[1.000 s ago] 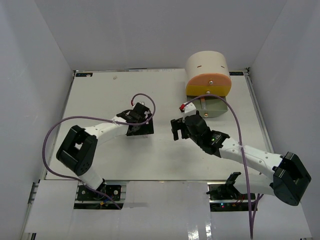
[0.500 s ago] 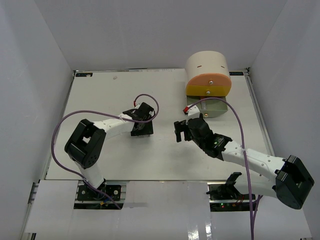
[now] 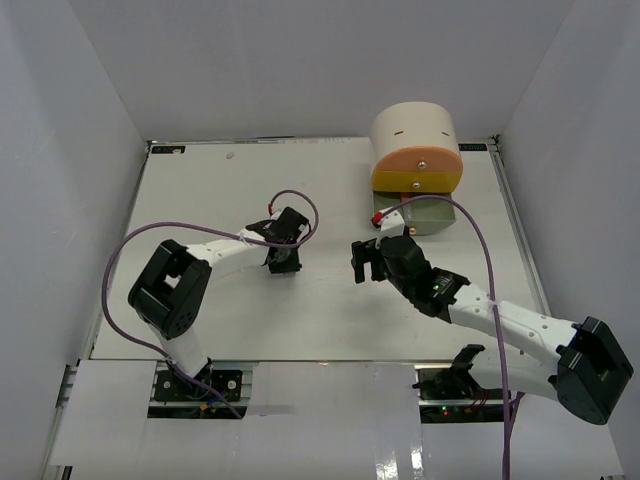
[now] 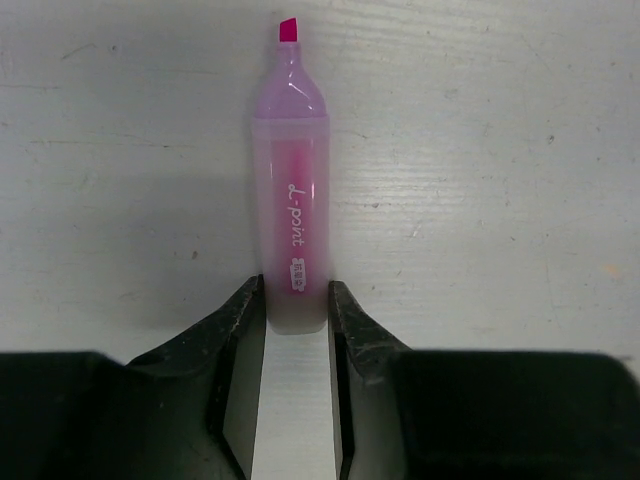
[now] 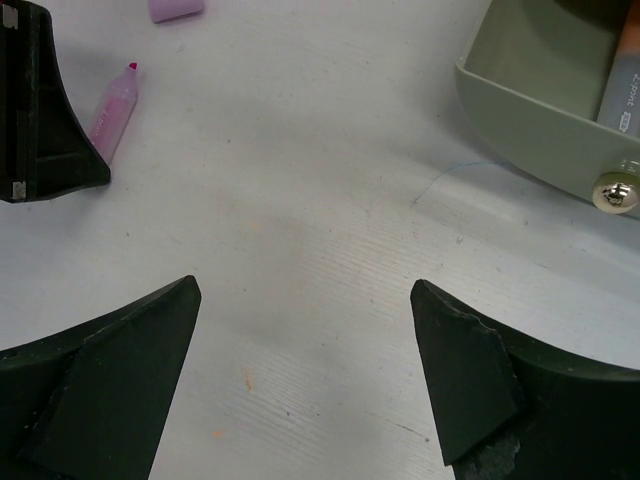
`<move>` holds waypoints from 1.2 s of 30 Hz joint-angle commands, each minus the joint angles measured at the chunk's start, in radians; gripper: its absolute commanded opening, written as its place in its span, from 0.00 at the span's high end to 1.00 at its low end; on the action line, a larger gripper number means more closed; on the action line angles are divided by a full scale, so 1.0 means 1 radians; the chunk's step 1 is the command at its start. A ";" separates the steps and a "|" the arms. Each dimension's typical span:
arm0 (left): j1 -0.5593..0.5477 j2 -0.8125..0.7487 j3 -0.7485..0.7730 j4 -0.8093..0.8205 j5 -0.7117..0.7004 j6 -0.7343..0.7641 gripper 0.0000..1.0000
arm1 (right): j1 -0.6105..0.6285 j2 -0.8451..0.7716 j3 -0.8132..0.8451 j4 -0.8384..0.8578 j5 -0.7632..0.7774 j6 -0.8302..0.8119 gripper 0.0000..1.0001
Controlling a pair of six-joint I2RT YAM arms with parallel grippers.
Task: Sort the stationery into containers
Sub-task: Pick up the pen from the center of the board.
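A pink marker (image 4: 290, 220), uncapped with its tip pointing away, lies flat on the white table. My left gripper (image 4: 295, 290) is shut on its rear end, one finger against each side. From above, the left gripper (image 3: 283, 262) sits mid-table and hides the marker. My right gripper (image 5: 305, 290) is open over bare table, and from above it (image 3: 362, 262) stands right of the left one. The pink marker (image 5: 113, 110) and a small purple piece (image 5: 176, 9) show in the right wrist view. The round cream organiser (image 3: 413, 130) stands at the back right. Its grey-green drawer (image 5: 530, 110) is pulled out with a marker (image 5: 625, 70) inside.
The peach-orange drawer (image 3: 418, 165) and the yellow drawer (image 3: 415, 184) are pushed in above the open grey-green drawer (image 3: 425, 213). The red cable plug on my right gripper shows by that drawer's left corner. White walls enclose the table (image 3: 200, 190) at the back and on both sides.
My left gripper has gone from wide open to closed against the pink marker and has come down slightly. The right arm has drifted a little towards the near right, still open.
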 commanded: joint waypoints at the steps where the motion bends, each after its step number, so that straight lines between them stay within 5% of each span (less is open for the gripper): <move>1: -0.009 -0.064 -0.026 0.006 0.019 -0.003 0.79 | -0.005 -0.036 -0.010 0.048 -0.006 0.020 0.08; 7: -0.010 -0.177 -0.068 0.058 0.051 0.020 0.92 | -0.008 -0.061 -0.006 0.053 -0.072 0.044 0.08; 16: -0.015 -0.492 -0.235 0.389 0.200 0.145 0.97 | -0.006 -0.078 0.013 0.166 -0.210 0.084 0.10; 36: -0.030 -0.636 -0.370 0.687 0.363 0.186 0.99 | 0.001 0.086 0.129 0.468 -0.276 0.156 0.24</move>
